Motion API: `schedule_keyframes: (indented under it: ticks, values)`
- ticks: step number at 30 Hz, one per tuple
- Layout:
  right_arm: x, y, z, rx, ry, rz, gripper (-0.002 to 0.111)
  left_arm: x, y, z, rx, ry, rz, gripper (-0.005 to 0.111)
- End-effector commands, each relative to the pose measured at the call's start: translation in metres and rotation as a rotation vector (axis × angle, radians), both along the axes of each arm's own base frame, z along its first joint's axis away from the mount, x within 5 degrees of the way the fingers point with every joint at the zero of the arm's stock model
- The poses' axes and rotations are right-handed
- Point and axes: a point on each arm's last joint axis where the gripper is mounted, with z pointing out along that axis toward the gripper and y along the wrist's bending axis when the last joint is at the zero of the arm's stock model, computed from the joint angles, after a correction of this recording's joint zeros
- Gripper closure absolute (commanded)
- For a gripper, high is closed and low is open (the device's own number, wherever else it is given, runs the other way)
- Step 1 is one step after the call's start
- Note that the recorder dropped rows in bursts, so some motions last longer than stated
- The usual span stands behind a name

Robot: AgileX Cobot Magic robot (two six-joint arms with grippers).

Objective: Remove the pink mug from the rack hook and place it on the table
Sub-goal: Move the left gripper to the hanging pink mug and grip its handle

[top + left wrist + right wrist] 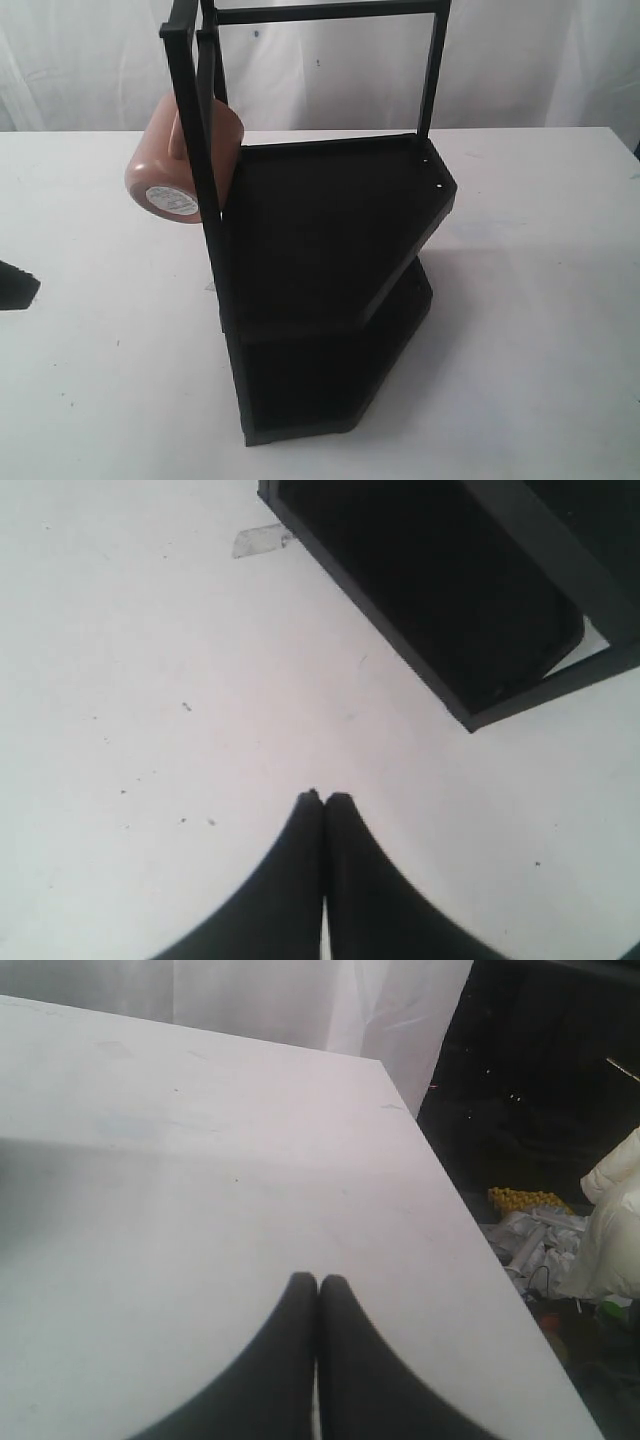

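The pink mug (pixel 180 165) hangs on its side from the left post of the rack (pixel 330 250), its white-stickered base facing the camera. The black two-tier rack stands mid-table (pixel 520 330). My left gripper (pixel 323 798) is shut and empty, high over the white table (pixel 150 680), with the rack's bottom corner (pixel 470 610) ahead of it. In the exterior view only a dark tip of the left gripper (pixel 15 287) shows at the left edge. My right gripper (pixel 318 1280) is shut and empty over bare table (pixel 200 1160); the exterior view does not show it.
A small piece of clear tape (pixel 258 542) lies on the table beside the rack's base. The table's edge (pixel 470 1210) runs close to the right gripper, with clutter (pixel 560 1230) on the floor beyond. A white curtain (pixel 100 60) hangs behind.
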Motion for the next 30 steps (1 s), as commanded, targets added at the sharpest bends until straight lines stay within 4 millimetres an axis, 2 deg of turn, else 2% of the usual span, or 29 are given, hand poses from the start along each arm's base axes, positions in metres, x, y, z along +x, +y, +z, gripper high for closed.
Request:
schedule_keyframes:
  ticks: [1, 7, 9, 11, 17, 19, 20, 22, 24, 27, 30]
  values:
    - [0.000, 0.000, 0.001, 0.002, -0.013, -0.003, 0.108, -0.007, -0.011, 0.027, 0.047, 0.016, -0.063, 0.107]
    - [0.000, 0.000, 0.001, 0.002, -0.013, -0.003, 0.108, -0.009, -0.030, 0.069, -0.059, -0.139, -0.140, 0.107]
    - [0.000, 0.000, 0.001, 0.002, -0.013, -0.003, 0.108, -0.003, -0.035, 0.085, -0.108, -0.295, -0.161, 0.107]
    - [0.000, 0.000, 0.001, 0.002, -0.013, -0.003, 0.108, 0.003, -0.034, 0.092, -0.105, -0.401, -0.141, 0.107]
    - [0.000, 0.000, 0.001, 0.002, -0.013, -0.003, 0.108, 0.019, -0.038, 0.080, -0.084, -0.344, -0.156, 0.107]
    - [0.000, 0.000, 0.001, 0.002, -0.013, -0.003, 0.108, 0.027, -0.040, 0.074, -0.050, -0.338, -0.188, 0.100]
    - [0.000, 0.000, 0.001, 0.002, -0.013, -0.003, 0.108, 0.031, -0.042, 0.072, -0.058, -0.324, -0.186, 0.092]
    - [0.000, 0.000, 0.001, 0.002, -0.013, -0.003, 0.108, 0.033, -0.047, 0.072, -0.146, -0.299, -0.180, 0.078]
    - [0.000, 0.000, 0.001, 0.002, -0.013, -0.003, 0.108, 0.033, -0.054, 0.077, -0.241, -0.315, -0.211, 0.070]
    - [0.000, 0.000, 0.001, 0.002, -0.013, -0.003, 0.108, 0.039, -0.056, 0.078, -0.228, -0.384, -0.244, 0.070]
    - [0.000, 0.000, 0.001, 0.002, -0.013, -0.003, 0.108, 0.049, -0.057, 0.073, -0.222, -0.382, -0.218, 0.070]
